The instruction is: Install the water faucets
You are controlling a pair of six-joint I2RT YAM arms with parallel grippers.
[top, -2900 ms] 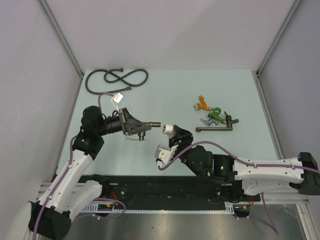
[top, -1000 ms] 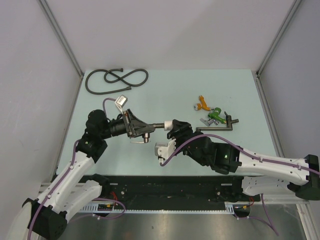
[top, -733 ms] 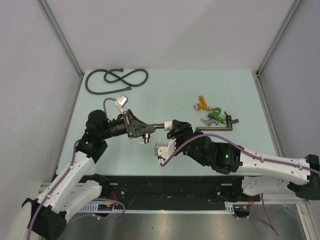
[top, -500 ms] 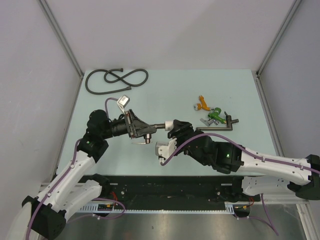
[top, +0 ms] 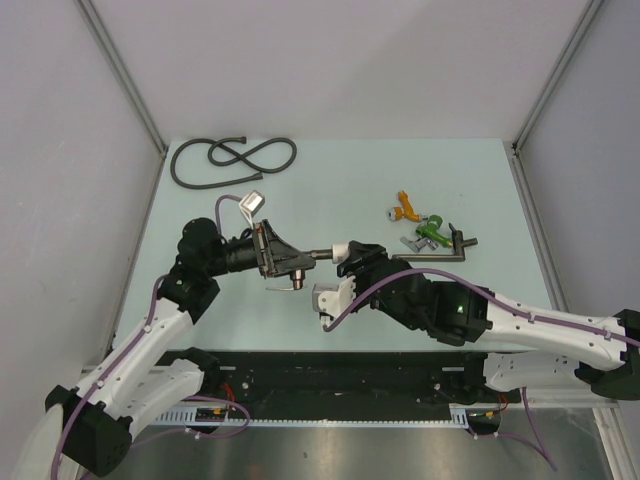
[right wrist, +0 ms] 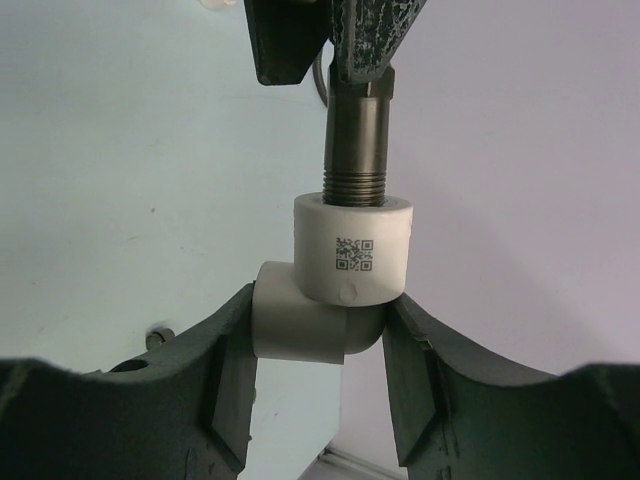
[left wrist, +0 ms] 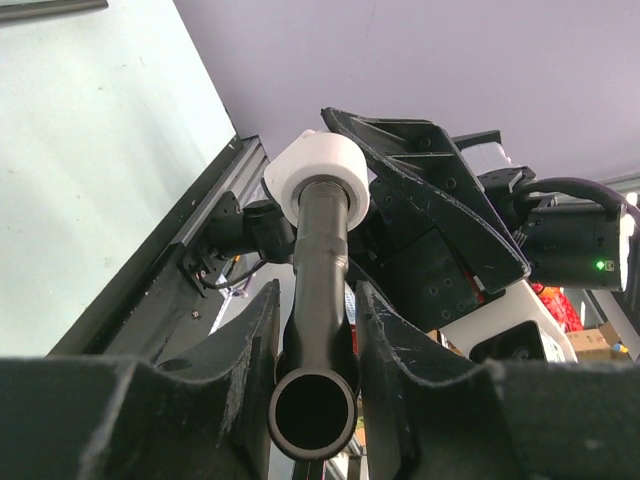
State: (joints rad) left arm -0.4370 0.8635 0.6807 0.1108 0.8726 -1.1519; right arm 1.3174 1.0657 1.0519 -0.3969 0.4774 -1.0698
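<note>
The short stubby faucet (top: 292,264) is held level above the table in my left gripper (top: 283,262), which is shut on its body. In the left wrist view the faucet (left wrist: 320,300) runs between the fingers of my left gripper (left wrist: 316,335) into a white elbow fitting (left wrist: 322,176). My right gripper (top: 346,258) is shut on that white fitting (top: 340,249). In the right wrist view my right gripper (right wrist: 322,338) has its fingers around the fitting (right wrist: 350,262), and the faucet's threaded end (right wrist: 357,175) sits in its top socket. The long-pipe faucet (top: 432,257) lies on the table at right.
A coiled black hose (top: 232,160) lies at the back left. An orange piece (top: 404,209) and a green piece (top: 430,232) lie near the long faucet. The cell walls and frame posts stand close on both sides.
The left gripper has carried the short faucet rightward, closing the gap, so its threaded end now sits in the white fitting. Both grippers have drifted slightly right over the last second.
</note>
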